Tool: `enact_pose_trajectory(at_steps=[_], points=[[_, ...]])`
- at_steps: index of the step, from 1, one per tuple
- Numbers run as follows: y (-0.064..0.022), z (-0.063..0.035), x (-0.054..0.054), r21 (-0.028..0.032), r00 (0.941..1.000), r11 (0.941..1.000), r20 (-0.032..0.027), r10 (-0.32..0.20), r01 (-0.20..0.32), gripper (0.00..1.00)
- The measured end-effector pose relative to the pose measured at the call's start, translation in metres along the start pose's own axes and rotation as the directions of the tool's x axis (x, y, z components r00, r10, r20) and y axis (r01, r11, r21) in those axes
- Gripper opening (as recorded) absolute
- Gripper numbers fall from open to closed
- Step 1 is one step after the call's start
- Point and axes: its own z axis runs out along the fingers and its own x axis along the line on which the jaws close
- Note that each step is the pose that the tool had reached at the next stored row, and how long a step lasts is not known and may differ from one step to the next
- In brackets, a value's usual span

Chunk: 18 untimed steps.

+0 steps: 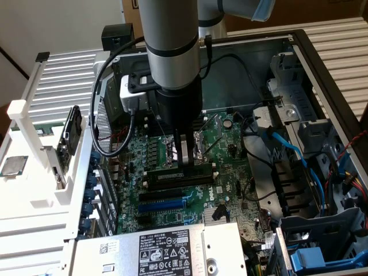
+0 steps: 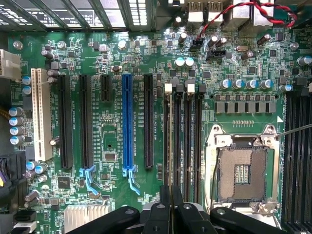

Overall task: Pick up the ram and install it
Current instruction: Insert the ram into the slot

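1. The arm (image 1: 172, 46) hides most of the CPU socket (image 2: 242, 174) in the exterior view.
2. The ram (image 1: 172, 177) is long, thin and dark with a pale label. It stands on edge along the memory slot farthest from that socket; whether it is seated, I cannot tell.
3. The claw (image 2: 170, 207) is clamped on the ram's upper edge.

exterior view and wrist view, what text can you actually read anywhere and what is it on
"DELL": top left corner of the black printed label on the silver metal power supply box.
Remaining lines on that black label: too small to read.
Small white barcode sticker on the same box: unreadable.
White lettering printed beside the slots on the green motherboard: "DELL" by the end of the memory slots; the rest is too small to read.
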Motion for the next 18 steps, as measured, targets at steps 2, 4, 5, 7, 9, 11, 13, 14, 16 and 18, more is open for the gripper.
enact_pose_trajectory(at_steps=[2, 4, 5, 7, 9, 11, 13, 14, 16, 18], points=[[0.0, 0.0, 0.0001, -0.0001, 1.0, 1.0, -0.002, 0.0, 0.0, 0.12], [0.0, 0.0, 0.0, 0.0, 1.0, 1.0, -0.0027, 0.0, 0.0, 0.12], [0.0, 0.0, 0.0, 0.0, 1.0, 1.0, -0.0029, 0.0, 0.0, 0.12], [0.0, 0.0, -0.0002, 0.0, 1.0, 1.0, -0.0034, 0.0, 0.0, 0.12], [0.0, 0.0, -0.0008, 0.0001, 1.0, 1.0, -0.0037, 0.0, 0.0, 0.12], [0.0, 0.0, -0.001, 0.0001, 1.0, 1.0, -0.0039, 0.0, 0.0, 0.12], [0.0, 0.0, -0.0009, 0.0, 1.0, 1.0, -0.0041, 0.0, 0.0, 0.12], [0.0, 0.0, -0.0009, 0.0, 1.0, 1.0, -0.0043, 0.0, 0.0, 0.12], [0.0, 0.0, -0.001, 0.0, 1.0, 1.0, -0.0042, -0.001, 0.001, 0.12], [0.0, 0.0, -0.001, 0.0, 1.0, 1.0, -0.0043, -0.003, 0.003, 0.12]])
